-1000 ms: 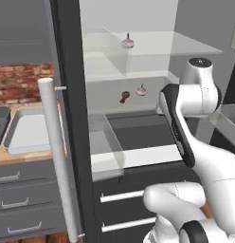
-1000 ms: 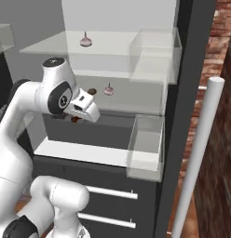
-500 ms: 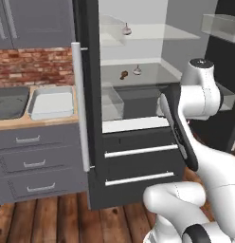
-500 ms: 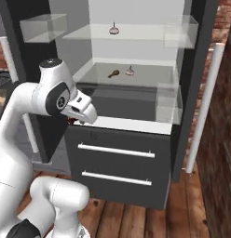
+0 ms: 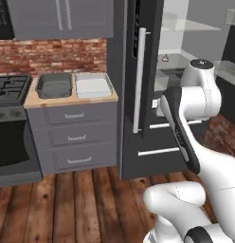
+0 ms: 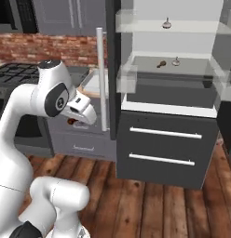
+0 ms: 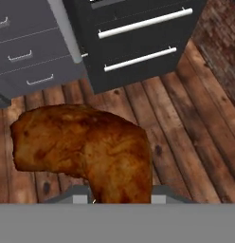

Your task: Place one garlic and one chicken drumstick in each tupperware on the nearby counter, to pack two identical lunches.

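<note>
- Gripper (image 7: 118,197) was clenched on a drumstick (image 7: 86,152); in the hand view the brown meat sat at lower centre, right against the fingertips, with plank floor (image 7: 185,118) beneath it.
- In the right base view the gripper (image 6: 84,114) showed at left of centre, under the arm's white head, with a small brown bit just below it, likely the drumstick.
- Judgement: this was the carry step, drumstick in transit, not yet over any tray.
- Counter (image 5: 72,98) lay at upper left of the left base view, beside the stove (image 5: 8,88). The dark tray (image 5: 54,86) and the pale tray (image 5: 93,85) stood side by side, touching or nearly so. Both looked bare as far as could be told.
- Fridge door (image 5: 138,71) stood open, at top centre of that view.
- Farthest, in the right base view: second drumstick (image 6: 160,64) and a garlic (image 6: 175,61) sat near each other on the middle fridge shelf (image 6: 192,69), upper right of the frame; second garlic (image 6: 167,23) was on the shelf above.
- Progress, as judged: nothing packed. One drumstick in hand; the other drumstick and both garlics left to fetch.
</note>
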